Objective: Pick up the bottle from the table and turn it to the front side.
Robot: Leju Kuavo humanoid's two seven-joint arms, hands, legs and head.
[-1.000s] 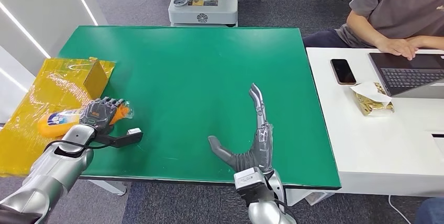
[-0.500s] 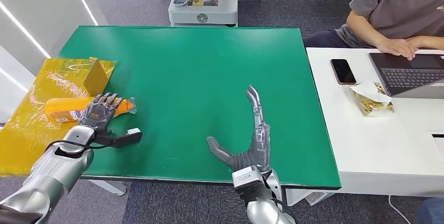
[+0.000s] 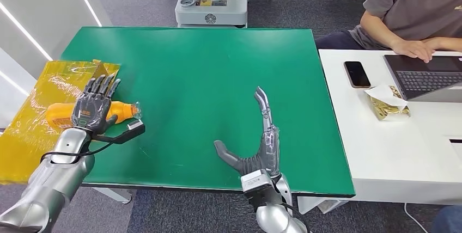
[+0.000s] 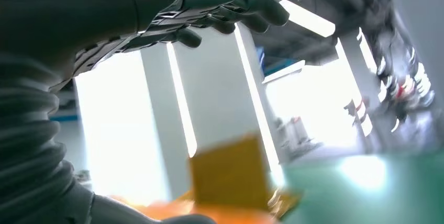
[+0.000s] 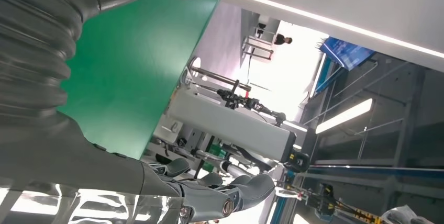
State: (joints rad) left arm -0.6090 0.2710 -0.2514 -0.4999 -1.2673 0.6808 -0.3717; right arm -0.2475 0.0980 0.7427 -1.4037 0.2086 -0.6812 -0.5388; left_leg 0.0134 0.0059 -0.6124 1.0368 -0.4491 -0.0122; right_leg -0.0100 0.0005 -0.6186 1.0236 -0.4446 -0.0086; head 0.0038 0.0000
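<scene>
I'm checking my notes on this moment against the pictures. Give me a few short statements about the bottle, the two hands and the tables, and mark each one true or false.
1. The orange bottle lies on its side at the green table's left edge. True.
2. The right robot hand grips the bottle. False: it is open over bare green table, far from the bottle.
3. The left robot hand is over the bottle, fingers spread. True.
4. A phone lies on the green table. False: it lies on the white table.
5. A person sits at a laptop. True.
</scene>
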